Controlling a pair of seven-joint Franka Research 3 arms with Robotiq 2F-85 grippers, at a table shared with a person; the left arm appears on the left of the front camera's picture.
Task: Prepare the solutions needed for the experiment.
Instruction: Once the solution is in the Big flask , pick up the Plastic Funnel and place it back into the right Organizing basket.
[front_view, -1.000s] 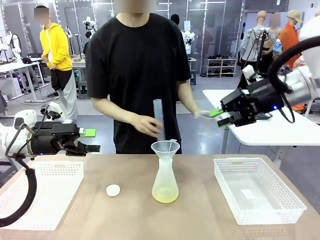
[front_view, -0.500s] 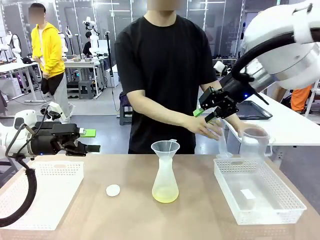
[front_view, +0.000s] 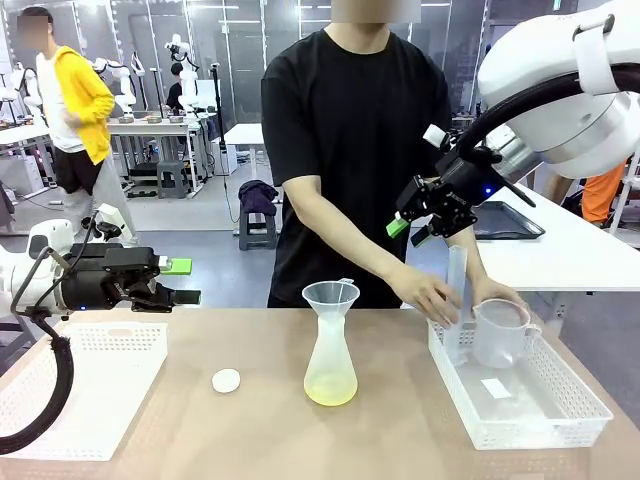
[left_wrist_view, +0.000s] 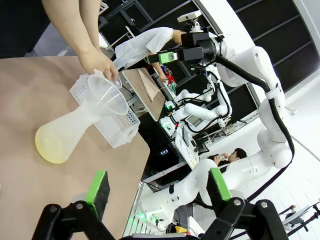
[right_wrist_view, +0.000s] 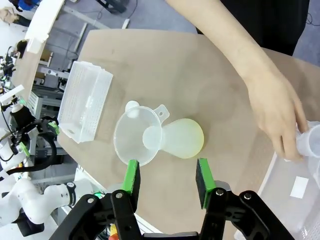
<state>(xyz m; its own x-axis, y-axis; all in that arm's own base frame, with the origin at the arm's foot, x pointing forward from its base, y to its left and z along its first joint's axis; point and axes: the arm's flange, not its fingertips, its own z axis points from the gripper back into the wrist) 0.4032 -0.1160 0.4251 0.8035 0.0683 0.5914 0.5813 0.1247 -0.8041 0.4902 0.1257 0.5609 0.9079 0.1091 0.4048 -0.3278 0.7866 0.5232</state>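
**Both grippers open, solution in the flask**

The left gripper (front_view: 185, 282) hovers near the left basket (front_view: 60, 400), fingers spread wide and empty. The right gripper (front_view: 408, 230) hangs high beside the person's arm, fingers partly apart, gripping nothing. Mid-table, the pale yellow-green solution lies shallow in a frosted flask (front_view: 329, 350) topped by a funnel (front_view: 330, 297).

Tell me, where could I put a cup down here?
Bare tabletop lies between the flask and the right basket, and along the near edge. The left basket looks empty. Crowded: the right basket's far end, with the person's hands, beaker and cylinder.
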